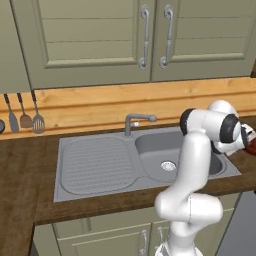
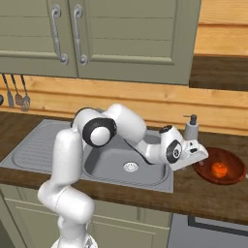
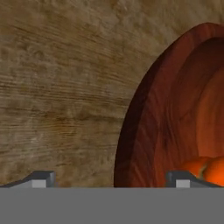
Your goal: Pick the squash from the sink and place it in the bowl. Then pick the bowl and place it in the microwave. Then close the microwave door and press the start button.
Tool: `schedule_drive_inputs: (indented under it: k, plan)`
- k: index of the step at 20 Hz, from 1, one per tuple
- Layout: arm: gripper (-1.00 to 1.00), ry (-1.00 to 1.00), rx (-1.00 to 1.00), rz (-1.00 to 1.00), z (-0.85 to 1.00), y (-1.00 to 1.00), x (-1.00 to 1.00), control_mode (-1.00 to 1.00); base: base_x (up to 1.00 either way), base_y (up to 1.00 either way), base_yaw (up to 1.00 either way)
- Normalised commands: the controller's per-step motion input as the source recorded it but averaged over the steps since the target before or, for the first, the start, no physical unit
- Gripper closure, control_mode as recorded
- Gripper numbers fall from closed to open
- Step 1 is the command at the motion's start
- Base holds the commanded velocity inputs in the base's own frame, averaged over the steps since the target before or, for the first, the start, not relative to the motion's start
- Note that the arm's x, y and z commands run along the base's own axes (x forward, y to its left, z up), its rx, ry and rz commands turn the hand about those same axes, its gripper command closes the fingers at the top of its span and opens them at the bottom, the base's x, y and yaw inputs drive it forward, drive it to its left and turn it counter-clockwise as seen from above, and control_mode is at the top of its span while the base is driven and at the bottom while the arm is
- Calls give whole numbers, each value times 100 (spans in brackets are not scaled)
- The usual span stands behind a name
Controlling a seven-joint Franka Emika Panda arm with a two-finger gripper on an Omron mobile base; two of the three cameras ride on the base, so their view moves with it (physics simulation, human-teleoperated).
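The squash (image 2: pixel 220 169) sat in the bowl (image 2: pixel 232 177); the gripper (image 3: pixel 110 179) straddled its rim, fingers spread wide.

One sink (image 1: pixel 100 165) with one faucet (image 1: pixel 135 121), one drain (image 1: pixel 168 166) and one ribbed drainboard (image 1: pixel 95 162) sits in the desk (image 1: pixel 20 175). Three utensils (image 1: pixel 24 116) hang on the wall (a fourth is cut off at the edge), under two cabinet handles (image 1: pixel 145 35). One bowl (image 2: pixel 232 167) holds one squash (image 2: pixel 220 169), beside one soap dispenser (image 2: pixel 192 128).
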Motion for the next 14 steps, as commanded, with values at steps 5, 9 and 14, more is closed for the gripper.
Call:
schedule_drive_inputs:
  k: [5, 9, 14]
  plan:
    - [100, 4, 1, 0, -4, -13, 5, -100, 0, 0, 0]
    - [100, 0, 3, 1, 18, 5, -38, -100, 0, 0, 0]
    - [100, 1, 0, 16, 86, 50, -72, -100, 0, 0, 0]
